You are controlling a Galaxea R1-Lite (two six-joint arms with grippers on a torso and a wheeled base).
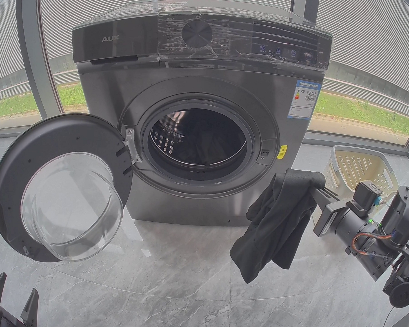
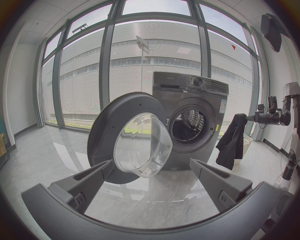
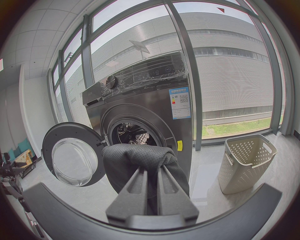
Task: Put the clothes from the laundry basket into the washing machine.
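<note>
Marble floor (image 1: 172,277) by tall windows (image 1: 366,65): the right gripper (image 1: 316,189) pinches a black garment (image 1: 273,227) right of the washing machine (image 1: 118,86), whose drum is open; the hanging tail could snag the rim and spill.

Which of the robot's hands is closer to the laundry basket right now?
Right. The right gripper, shut on a black garment, is just beside the basket, on its washer side. The left gripper sits open, low across the floor by the open door.
</note>
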